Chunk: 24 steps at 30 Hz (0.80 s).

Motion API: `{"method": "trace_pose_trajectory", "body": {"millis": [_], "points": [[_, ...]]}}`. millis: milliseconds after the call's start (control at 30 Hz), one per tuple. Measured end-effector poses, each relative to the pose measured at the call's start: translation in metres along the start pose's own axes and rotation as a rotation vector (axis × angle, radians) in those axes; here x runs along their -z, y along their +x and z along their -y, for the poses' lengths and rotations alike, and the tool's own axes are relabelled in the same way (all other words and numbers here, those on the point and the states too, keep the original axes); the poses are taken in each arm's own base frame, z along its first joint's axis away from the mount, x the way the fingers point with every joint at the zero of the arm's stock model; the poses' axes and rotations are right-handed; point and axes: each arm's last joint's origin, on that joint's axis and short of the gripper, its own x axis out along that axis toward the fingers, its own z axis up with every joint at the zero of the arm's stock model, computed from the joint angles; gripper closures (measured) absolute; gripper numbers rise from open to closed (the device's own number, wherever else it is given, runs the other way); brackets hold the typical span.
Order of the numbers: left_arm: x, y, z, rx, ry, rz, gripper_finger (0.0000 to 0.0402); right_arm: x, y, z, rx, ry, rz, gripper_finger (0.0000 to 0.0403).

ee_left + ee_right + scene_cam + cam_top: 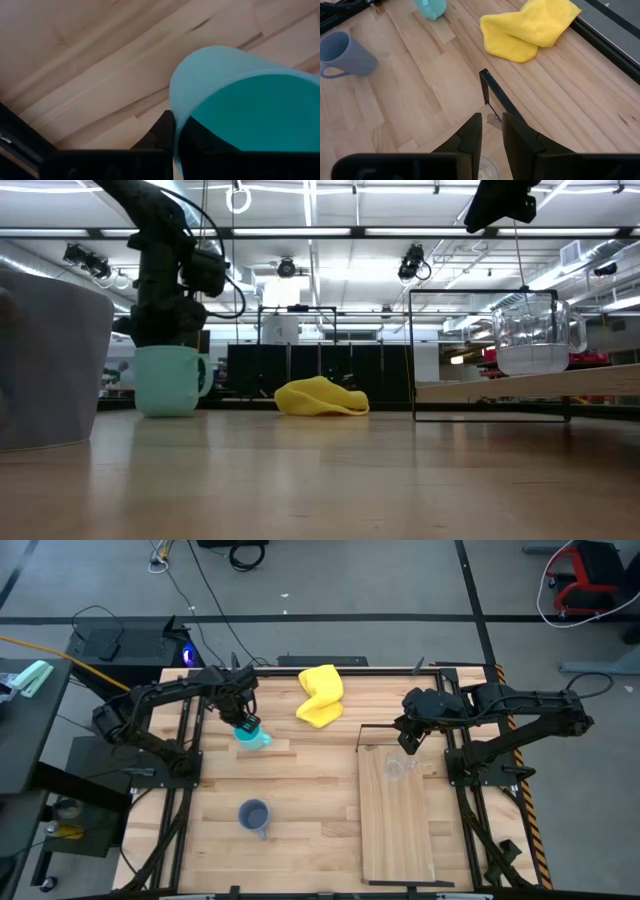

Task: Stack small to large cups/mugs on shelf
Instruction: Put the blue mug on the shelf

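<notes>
Counting three cups: one cyan mug standing toward the counter's far-left part, one grey-blue mug sitting nearer the front edge left of centre, and one clear glass resting upright on the shelf near its far, wire-framed end. Counting also one shelf, lying along the counter's right side, one black wire frame, and one yellow cloth near the far edge. Reaching down over the cyan mug with the left gripper, one of the fingers seemingly pressing outside the rim and the other hidden, probably inside, so likely clamped on the wall, though not plainly shown. Hanging above the shelf's far end with the right gripper, fingers close together with a narrow gap, holding nothing, the glass just below. Judging the mugs stiff, glazed and fairly slippery, moderately heavy, best taken by pinching the rim wall or the handle. Judging the glass light, smooth and breakable, best gripped gently across the rim or around the body. Nesting small into large probably demanding straight, slow lowering to avoid chipping.
</notes>
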Motion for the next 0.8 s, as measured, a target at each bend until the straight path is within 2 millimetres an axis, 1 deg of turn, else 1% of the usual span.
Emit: {"method": "trace_pose_trajectory", "body": {"millis": [167, 300, 367, 500, 633, 700, 800], "points": [[0.004, -0.002, 0.013, 0.082, 0.033, -0.026, 0.039, 0.0, 0.0, 0.0, 0.0, 0.0, 0.0, 0.0321], [0.003, -0.015, 0.035, 0.112, 0.092, 0.013, 0.039, 0.0, 0.0, 0.0, 0.0, 0.0, 0.0, 0.0321], [0.003, -0.026, 0.05, 0.129, 0.141, 0.043, 0.039, 0.0, 0.0, 0.0, 0.0, 0.003, 0.0, 0.0321], [0.007, -0.054, 0.085, 0.149, 0.236, 0.15, 0.039, 0.002, -0.001, -0.003, -0.021, 0.02, -0.01, 0.0321], [0.015, -0.082, 0.118, 0.145, 0.251, 0.282, 0.039, 0.008, -0.004, -0.012, -0.064, 0.007, -0.025, 0.0321], [0.018, -0.092, 0.136, 0.154, 0.274, 0.334, 0.039, 0.011, -0.006, -0.016, -0.084, 0.005, -0.031, 0.0321], [0.023, -0.099, 0.16, 0.142, 0.303, 0.38, 0.039, 0.016, -0.008, -0.022, -0.107, 0.013, -0.039, 0.0321]]}}
